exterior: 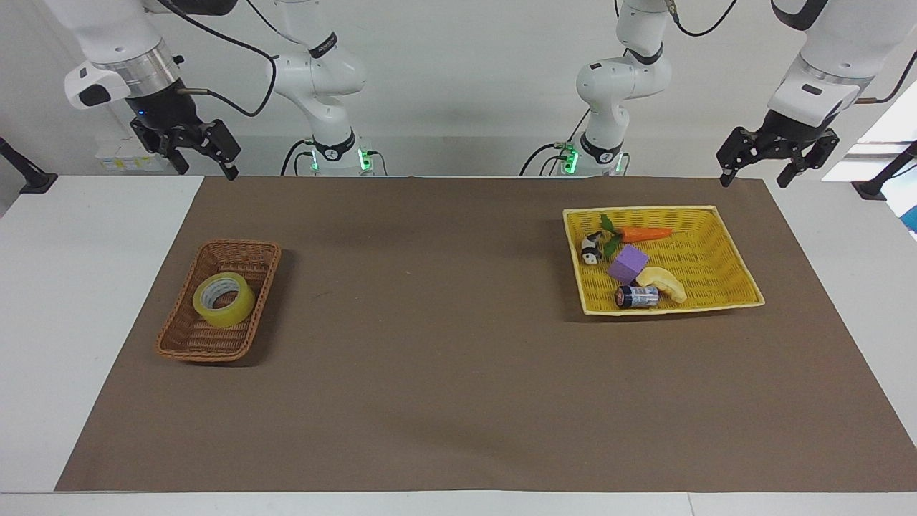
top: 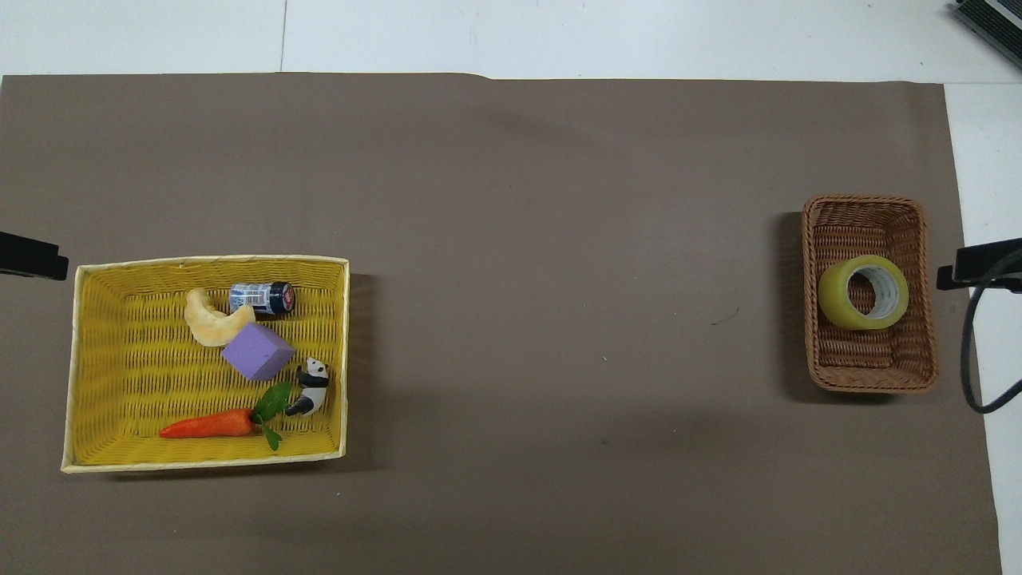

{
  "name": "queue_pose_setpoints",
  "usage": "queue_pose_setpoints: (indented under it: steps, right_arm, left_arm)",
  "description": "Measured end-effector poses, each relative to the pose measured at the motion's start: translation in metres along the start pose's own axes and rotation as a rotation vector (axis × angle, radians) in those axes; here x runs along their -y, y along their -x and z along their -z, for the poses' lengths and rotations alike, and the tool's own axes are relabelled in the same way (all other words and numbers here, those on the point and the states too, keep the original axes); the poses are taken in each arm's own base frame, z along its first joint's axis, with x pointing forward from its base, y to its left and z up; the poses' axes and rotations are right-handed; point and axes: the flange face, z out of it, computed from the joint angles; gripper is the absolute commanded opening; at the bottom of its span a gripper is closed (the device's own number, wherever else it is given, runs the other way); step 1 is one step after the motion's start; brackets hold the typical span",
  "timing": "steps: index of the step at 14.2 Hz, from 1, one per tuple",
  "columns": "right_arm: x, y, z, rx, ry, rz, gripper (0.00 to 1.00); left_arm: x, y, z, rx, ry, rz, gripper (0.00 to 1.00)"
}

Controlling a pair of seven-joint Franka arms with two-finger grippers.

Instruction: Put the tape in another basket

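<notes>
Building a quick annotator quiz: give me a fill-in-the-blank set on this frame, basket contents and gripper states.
1. The tape lies in the ____ wicker basket.
2. The carrot lies in the ____ tray.
3. The right gripper hangs empty, its jaws ____.
4. In the tray, the banana toy touches the ____ block.

Missing words: brown; yellow; open; purple
</notes>
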Motion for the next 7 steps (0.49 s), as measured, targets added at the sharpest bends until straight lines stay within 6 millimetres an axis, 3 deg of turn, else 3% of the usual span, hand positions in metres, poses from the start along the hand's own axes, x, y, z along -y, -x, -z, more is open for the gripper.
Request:
queue_pose_setpoints:
  steps: [7]
  right_arm:
    - [0.0004, 0.0027, 0.0045, -0.004, 0.068, 0.014, 1.0]
  left_arm:
    - [0.0, 0.0, 0.0, 0.0, 0.0, 0.0, 1.0]
